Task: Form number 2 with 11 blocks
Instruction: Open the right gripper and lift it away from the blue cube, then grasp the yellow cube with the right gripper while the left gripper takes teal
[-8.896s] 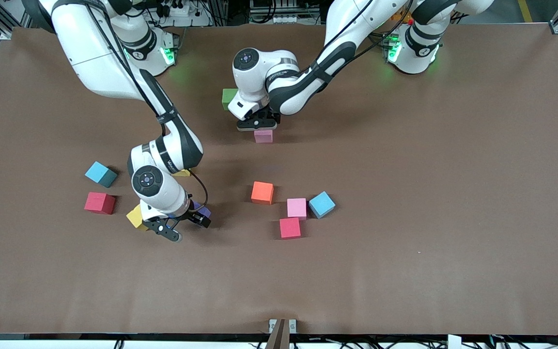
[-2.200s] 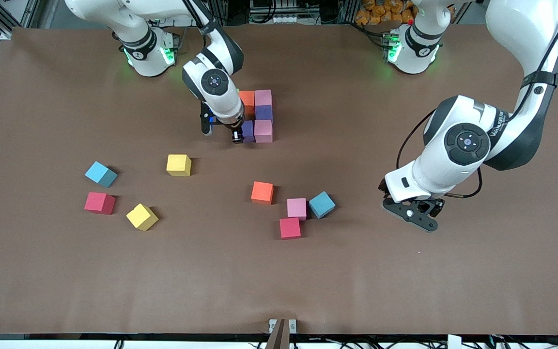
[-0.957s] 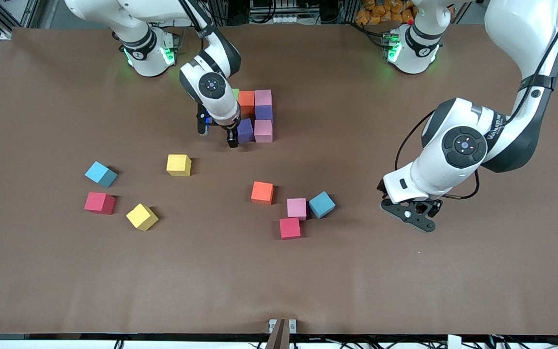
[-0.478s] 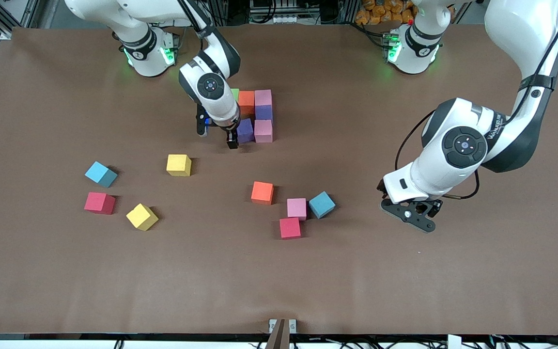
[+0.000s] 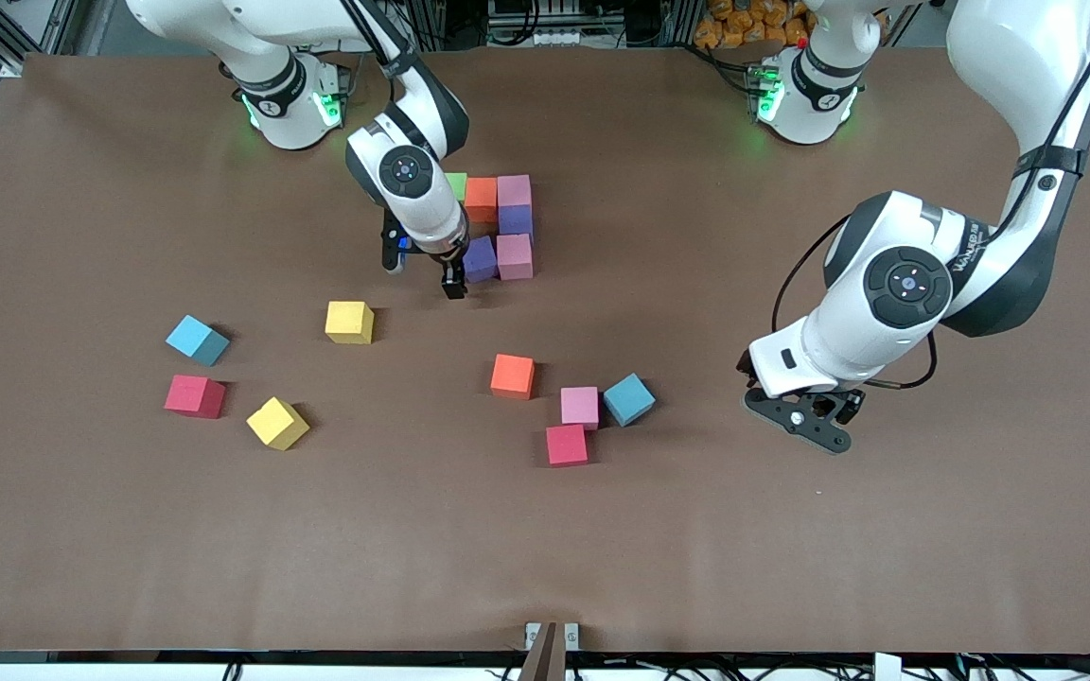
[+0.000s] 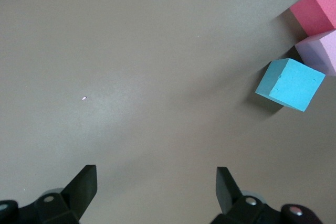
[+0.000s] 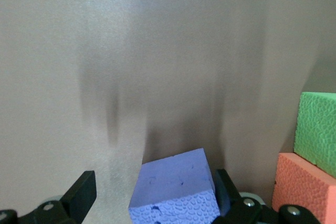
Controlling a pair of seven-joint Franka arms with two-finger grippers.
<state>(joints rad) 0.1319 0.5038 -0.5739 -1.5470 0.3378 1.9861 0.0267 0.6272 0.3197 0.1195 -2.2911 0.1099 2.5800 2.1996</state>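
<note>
While the left arm waits, its left gripper [image 5: 810, 423] hangs with fingers spread wide and empty over bare brown table [image 5: 791, 549], toward the left arm's end, beside the loose group of blocks. The right gripper [image 5: 422, 274] is low at the started number 2 [image 5: 496, 227], which lies in the middle of the table close to the robots' bases. Its fingers are spread, one on each side of a purple block [image 7: 176, 190]; in the right wrist view one fingertip [image 7: 224, 184] seems to touch the block, the other is apart from it, so the block is not squeezed.

This purple block [image 5: 480, 258] is a little tilted and sits just beside a pink block [image 5: 515, 256]. Farther from the front camera stand another purple block [image 5: 515, 220], then a row of a pink block [image 5: 514, 190], an orange block [image 5: 481, 199] and a green block [image 5: 456, 185].

Loose blocks lie nearer to the front camera: an orange one [image 5: 513, 375], a pink one [image 5: 580, 407], a light blue one [image 5: 629, 399] and a red one [image 5: 567, 445] close together; toward the right arm's end a yellow one [image 5: 349, 322], another yellow one [image 5: 277, 423], a red one [image 5: 194, 396] and a light blue one [image 5: 196, 340].
</note>
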